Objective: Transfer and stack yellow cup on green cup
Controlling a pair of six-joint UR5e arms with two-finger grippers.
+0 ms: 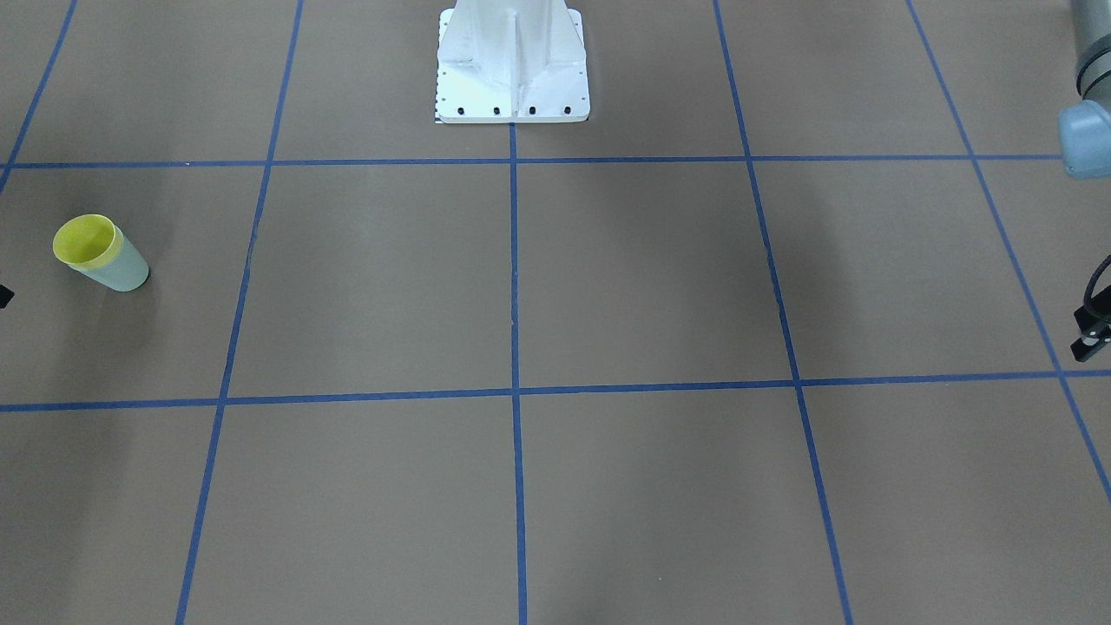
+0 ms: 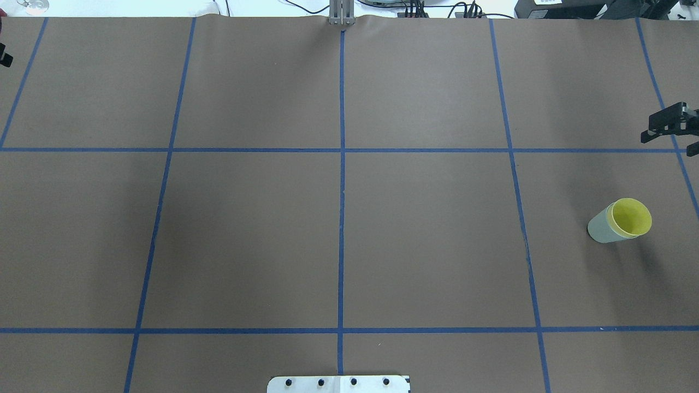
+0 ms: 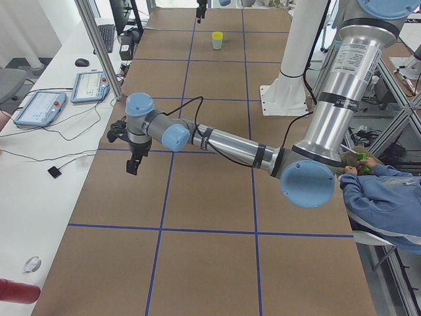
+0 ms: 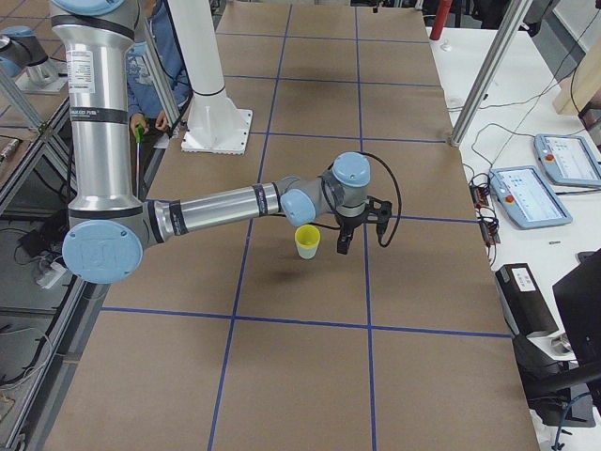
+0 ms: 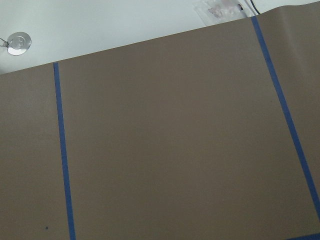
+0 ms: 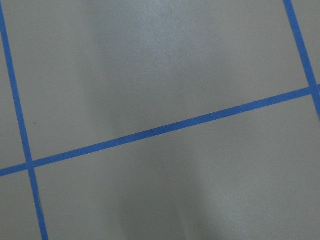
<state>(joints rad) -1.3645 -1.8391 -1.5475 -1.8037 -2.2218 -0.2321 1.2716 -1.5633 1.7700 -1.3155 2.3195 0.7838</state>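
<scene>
The yellow cup [image 2: 632,217] sits nested inside the green cup [image 2: 600,228], and only its rim and inside show. The pair stands upright on the table at my right side, and also shows in the front view, yellow [image 1: 84,240] in green [image 1: 121,271], and in the right side view [image 4: 307,240]. My right gripper [image 2: 680,136] hangs beyond the cups near the table's right edge, apart from them, fingers spread and empty. My left gripper [image 1: 1089,338] is at the far left edge, mostly cut off, but the left side view shows it empty, though I cannot tell whether it is open or closed. The right wrist view shows only bare table.
The brown table is marked with a blue tape grid [image 2: 342,150]. The white robot base [image 1: 512,78] stands at the near middle edge. A side bench on the operators' side holds tablets [image 3: 39,105] and cables. A seated person [image 3: 381,197] is behind the robot.
</scene>
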